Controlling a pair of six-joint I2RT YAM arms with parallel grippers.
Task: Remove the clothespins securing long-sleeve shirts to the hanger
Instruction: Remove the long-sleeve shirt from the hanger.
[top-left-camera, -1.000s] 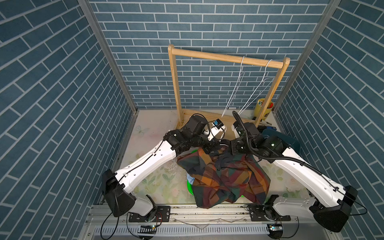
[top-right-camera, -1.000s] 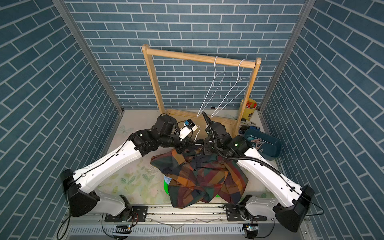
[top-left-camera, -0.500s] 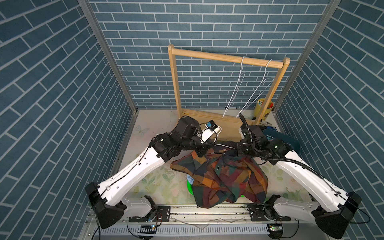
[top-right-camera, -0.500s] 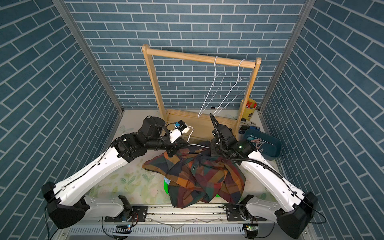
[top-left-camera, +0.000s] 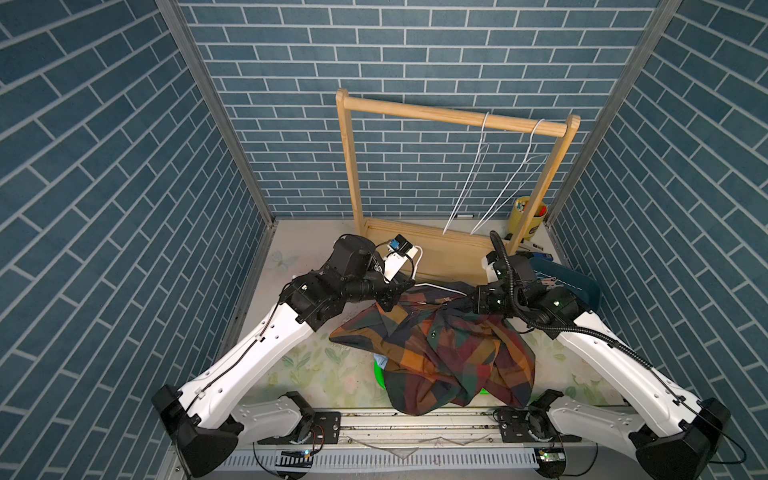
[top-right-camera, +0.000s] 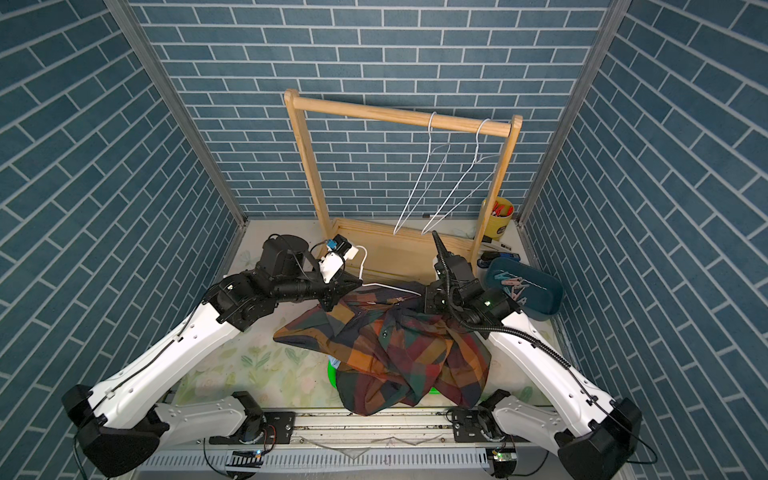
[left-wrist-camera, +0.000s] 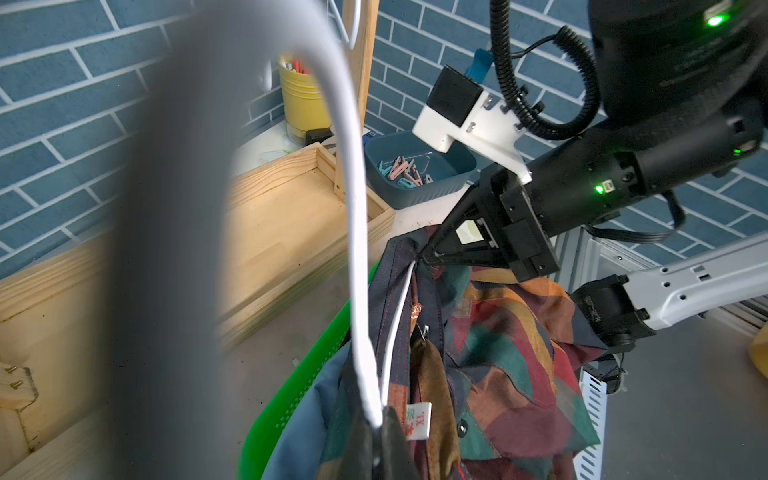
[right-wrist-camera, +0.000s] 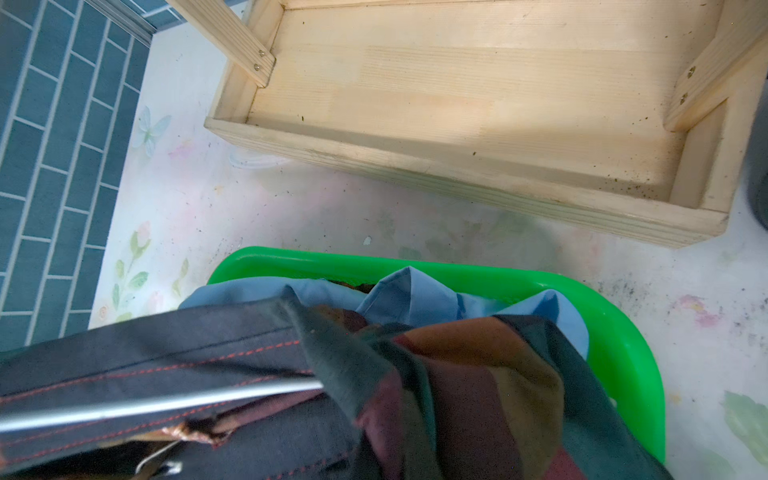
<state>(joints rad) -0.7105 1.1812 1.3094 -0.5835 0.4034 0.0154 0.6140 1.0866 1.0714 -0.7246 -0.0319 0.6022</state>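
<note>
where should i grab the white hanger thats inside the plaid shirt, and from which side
Probably the bare stretch of the hanger along the collar of the plaid shirt. Come from above, jaws across the wire: it lies roughly level there and cloth covers the rest.

You have a wooden rack (top-left-camera: 457, 118) standing at the back of the table, with its top rail level and a shallow tray (right-wrist-camera: 457, 104) as its base. Just beside its right post you see a yellow cup (top-right-camera: 496, 226). Nearer you than the cup sits a dark blue bin (top-right-camera: 536, 299). A green basket (right-wrist-camera: 623, 332) lies towards the front, on the floral cover (top-left-camera: 316, 365). Blue brick walls (top-left-camera: 104, 208) close you in on three sides.
</note>
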